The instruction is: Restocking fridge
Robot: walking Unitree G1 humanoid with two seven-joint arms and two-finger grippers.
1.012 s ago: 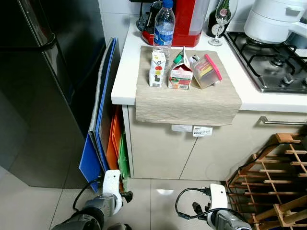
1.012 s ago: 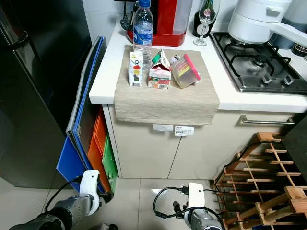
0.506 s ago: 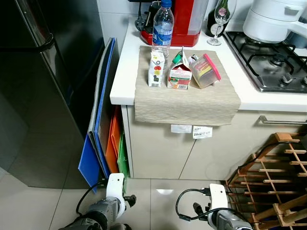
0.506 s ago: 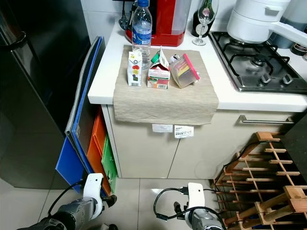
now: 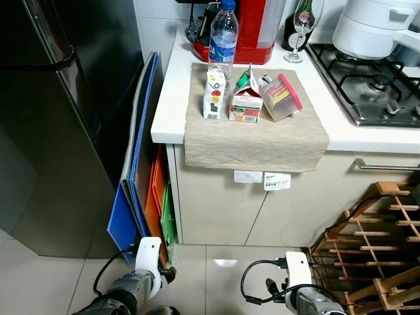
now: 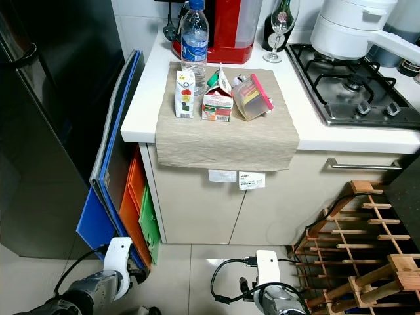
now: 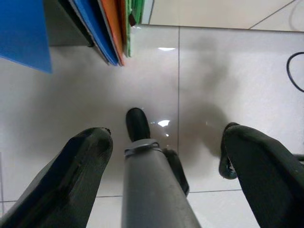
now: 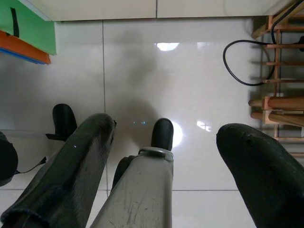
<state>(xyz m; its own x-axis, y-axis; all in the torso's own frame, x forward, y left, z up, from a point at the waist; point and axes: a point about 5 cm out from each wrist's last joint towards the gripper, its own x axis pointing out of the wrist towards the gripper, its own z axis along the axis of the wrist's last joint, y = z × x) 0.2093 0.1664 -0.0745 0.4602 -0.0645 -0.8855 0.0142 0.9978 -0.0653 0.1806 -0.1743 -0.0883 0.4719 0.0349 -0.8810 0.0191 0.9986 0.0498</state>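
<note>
a kitchen seen from above. a dark fridge fills the upper left of the frame, its door closed. to its right, a white counter carries a beige cloth that hangs over the front edge. on the cloth, near the top centre, stand a water bottle, a small juice carton, an open-topped carton just beside it, and a tilted clear box with a pink lid. behind them is a red appliance; a gas hob sits at the upper right. coloured boards lean between fridge and cabinet. a wooden rack stands at the lower right. both arms hang low over the pale tiled floor: the left gripper and the right gripper each have their fingers spread apart, holding nothing.
</note>
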